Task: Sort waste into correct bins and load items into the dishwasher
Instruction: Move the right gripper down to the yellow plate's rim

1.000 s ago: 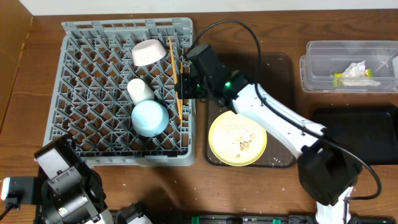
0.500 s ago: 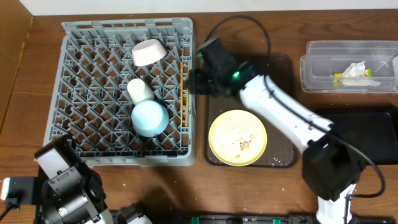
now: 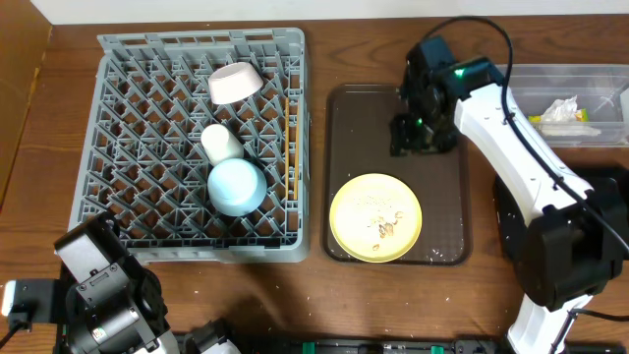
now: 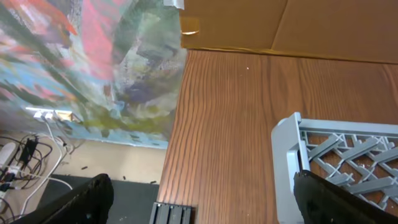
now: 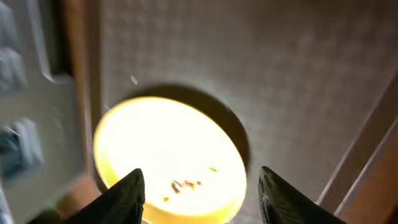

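The grey dishwasher rack (image 3: pixel 147 108) holds a white bowl (image 3: pixel 234 83), a white cup (image 3: pixel 221 144), a light-blue bowl (image 3: pixel 237 187) and the chopsticks (image 3: pixel 289 147) along its right side. A pale-yellow plate (image 3: pixel 374 218) with food crumbs (image 3: pixel 385 228) lies on the dark-brown tray (image 3: pixel 393 118). My right gripper (image 3: pixel 418 138) hovers open and empty over the tray's far part. In its wrist view the plate (image 5: pixel 168 155) sits just beyond the gripper (image 5: pixel 202 199). My left gripper (image 4: pixel 199 208) is open and empty past the rack's corner (image 4: pixel 292 143).
The clear tub (image 3: pixel 555 103) at the back right holds the green-yellow wrapper (image 3: pixel 536 124) and the white tissue (image 3: pixel 562 110). The black tub (image 3: pixel 609 197) lies partly under my right arm. My left arm (image 3: pixel 98 285) rests at the near left table edge.
My right gripper opened, left the chopsticks lying in the rack, and swung right to above the tray. The left arm has not moved.
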Controlling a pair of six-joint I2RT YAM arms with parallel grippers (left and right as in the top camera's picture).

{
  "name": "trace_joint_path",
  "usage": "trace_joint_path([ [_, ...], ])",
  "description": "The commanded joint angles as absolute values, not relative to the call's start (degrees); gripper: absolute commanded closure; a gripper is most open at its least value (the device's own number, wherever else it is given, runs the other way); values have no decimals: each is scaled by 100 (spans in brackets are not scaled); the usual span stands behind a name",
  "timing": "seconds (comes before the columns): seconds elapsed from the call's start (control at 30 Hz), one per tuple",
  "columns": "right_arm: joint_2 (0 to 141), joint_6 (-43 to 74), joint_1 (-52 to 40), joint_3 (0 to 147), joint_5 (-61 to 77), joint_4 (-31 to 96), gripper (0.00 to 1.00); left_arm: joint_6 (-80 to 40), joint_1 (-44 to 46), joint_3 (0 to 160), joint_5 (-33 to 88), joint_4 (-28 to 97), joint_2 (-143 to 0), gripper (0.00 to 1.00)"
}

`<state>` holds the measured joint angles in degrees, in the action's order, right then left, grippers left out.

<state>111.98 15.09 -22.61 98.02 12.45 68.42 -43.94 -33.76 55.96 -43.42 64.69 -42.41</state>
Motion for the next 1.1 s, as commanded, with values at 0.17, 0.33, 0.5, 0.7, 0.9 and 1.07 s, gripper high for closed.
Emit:
trace_joint_path([
  [0.17,11113,961,-2585,9277,1629,6628,49,-4488,-3417,5686,-4372,6495,-4235,6],
  [0.33,11120,1409,-2746,9133,489,6556,19,-4488,-3417,5686,-4372,6495,-4235,6],
  [0.5,11124,1260,-2709,8858,357,6549,13,-4488,-3417,5686,-4372,6493,-4235,6],
  [0.7,11124,1020,-2620,8261,423,6353,18,-4488,-3417,5686,-4372,6493,-4235,6],
  [0.9,11124,891,-2617,7983,777,6324,30,-4488,-3417,5686,-4372,6493,-4235,6],
  [1.07,11124,897,-2580,7977,611,6237,53,-4488,-3417,5686,-4372,6493,-4235,6],
])
